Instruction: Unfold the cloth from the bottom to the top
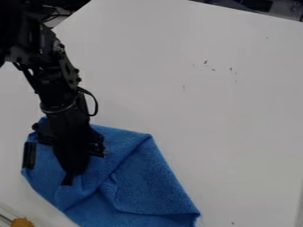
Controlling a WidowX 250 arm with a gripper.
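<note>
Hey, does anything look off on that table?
Small dark specks dot the far part of the white tabletop, odd against its plain surface. The blue cloth is rumpled in uneven folds, but that fits the unfolding task.

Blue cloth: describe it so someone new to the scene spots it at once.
On the white table, follow the black robot arm down from upper left. Beneath its lower end lies the blue cloth, creased and partly folded. It's bright blue and broad, unlike the small orange-yellow object at lower left.
</note>
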